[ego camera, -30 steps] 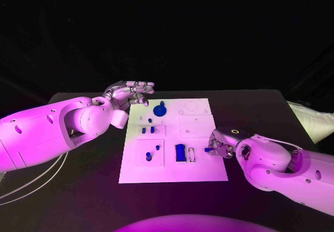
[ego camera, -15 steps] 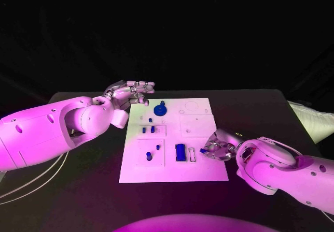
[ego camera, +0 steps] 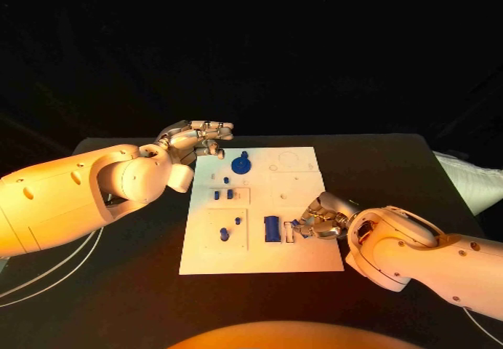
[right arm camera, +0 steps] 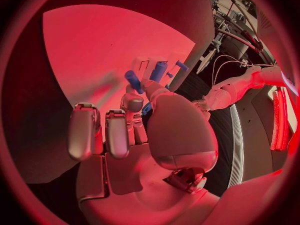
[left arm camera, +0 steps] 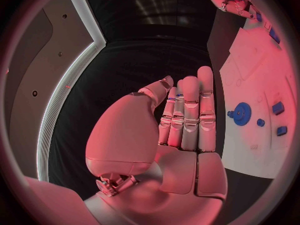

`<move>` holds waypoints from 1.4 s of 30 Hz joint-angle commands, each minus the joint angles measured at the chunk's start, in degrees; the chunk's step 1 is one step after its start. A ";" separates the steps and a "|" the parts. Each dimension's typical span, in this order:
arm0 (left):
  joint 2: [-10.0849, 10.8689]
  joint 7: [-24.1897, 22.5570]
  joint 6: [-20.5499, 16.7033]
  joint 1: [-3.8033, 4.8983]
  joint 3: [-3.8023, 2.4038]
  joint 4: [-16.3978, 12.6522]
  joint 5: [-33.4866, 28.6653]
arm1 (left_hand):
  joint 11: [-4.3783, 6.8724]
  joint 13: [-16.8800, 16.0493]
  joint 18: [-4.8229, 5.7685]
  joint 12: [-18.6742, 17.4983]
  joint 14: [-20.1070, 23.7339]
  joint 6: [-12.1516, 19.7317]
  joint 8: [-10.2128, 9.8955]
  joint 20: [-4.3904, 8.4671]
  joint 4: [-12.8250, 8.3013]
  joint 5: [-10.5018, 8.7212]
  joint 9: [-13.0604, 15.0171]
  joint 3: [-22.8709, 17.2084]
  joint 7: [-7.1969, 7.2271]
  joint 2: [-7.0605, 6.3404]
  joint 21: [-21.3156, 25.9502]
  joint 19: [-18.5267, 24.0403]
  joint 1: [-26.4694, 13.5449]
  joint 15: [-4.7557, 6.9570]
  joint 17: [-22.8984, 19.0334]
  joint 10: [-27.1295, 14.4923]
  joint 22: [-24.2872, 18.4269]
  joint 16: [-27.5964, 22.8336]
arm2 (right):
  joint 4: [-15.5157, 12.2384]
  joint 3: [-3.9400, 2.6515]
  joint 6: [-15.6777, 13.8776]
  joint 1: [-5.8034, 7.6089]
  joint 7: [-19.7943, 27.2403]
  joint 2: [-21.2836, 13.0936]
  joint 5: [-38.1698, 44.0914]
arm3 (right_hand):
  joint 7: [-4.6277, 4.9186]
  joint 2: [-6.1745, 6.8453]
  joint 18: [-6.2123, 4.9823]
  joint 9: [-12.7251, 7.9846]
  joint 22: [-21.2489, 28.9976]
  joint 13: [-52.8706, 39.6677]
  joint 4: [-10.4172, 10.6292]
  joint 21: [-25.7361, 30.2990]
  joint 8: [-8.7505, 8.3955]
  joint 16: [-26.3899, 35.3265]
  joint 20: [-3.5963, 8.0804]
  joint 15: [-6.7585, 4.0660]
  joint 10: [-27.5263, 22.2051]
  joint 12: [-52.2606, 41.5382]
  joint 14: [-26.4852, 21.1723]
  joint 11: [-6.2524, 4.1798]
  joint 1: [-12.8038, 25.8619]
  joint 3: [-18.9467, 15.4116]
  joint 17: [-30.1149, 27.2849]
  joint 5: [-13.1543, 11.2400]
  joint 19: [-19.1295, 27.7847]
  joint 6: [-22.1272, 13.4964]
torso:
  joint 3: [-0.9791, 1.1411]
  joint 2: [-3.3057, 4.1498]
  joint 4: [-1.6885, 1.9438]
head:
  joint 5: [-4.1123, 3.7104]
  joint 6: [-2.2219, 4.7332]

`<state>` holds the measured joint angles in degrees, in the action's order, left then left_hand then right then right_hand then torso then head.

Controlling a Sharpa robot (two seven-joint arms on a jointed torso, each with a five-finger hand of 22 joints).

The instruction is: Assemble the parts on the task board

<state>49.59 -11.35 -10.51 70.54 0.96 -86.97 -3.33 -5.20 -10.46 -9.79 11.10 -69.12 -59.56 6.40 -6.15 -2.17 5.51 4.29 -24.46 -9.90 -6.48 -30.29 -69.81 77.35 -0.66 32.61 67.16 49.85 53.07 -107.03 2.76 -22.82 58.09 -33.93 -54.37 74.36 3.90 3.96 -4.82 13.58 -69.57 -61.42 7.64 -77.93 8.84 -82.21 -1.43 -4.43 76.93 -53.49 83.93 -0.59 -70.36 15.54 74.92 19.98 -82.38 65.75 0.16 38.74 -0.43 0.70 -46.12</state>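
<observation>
The right hand (ego camera: 323,218) is hovering over the near right part of the task board (ego camera: 262,254), pinching a small blue part (right arm camera: 133,80) between its thumb and fingertips. A blue block (ego camera: 272,228) is lying on the board just beside that hand. The left hand (ego camera: 199,138) is hanging at the board's far left corner, fingers straight and together, holding nothing. A blue gear (ego camera: 241,165) is lying near it.

You are looking at a robot demo or lab stage: a black table (ego camera: 398,156) under a black backdrop at twelve o'clock, a white task board (ego camera: 299,185) at the centre, and white cables at the near left of the table.
</observation>
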 commanded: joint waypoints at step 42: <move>-0.49 1.06 2.94 0.02 -0.04 -0.31 0.61 | -0.21 -0.02 -0.62 0.47 1.11 0.50 0.30 -0.19 -0.31 0.18 -0.12 0.34 -0.04 0.13 0.85 0.66 0.38 -0.04 -0.32 -0.87 -0.29 -0.57 | 2.85 0.01 6.34 -0.01 -0.46 3.56 2.96 | -0.90 -0.67 0.90 0.99 -1.35 -5.45 3.27 -0.95 1.16 -1.10 0.33 -0.69 3.41 -6.00 4.36 -0.76 4.83 -3.14 5.80 -0.91 -0.95 2.43 | 0.09 0.02 -0.05 | 0.11 -0.48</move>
<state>49.23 -10.37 -8.99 70.54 0.96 -87.14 -3.06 -5.41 -10.44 -9.78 11.32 -68.40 -59.56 6.40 -6.36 -2.33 5.51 4.25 -24.30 -9.90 -6.48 -29.83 -69.60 77.35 -0.53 32.37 66.54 49.63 52.80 -104.08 2.72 -18.41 58.16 -34.40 -50.95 76.27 3.05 3.23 -4.82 14.64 -70.86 -66.84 10.83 -78.60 9.97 -82.97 -1.24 -4.83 79.82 -59.27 83.93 -1.36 -66.23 12.69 74.95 19.38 -83.00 67.79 0.23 38.75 -0.49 0.81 -46.57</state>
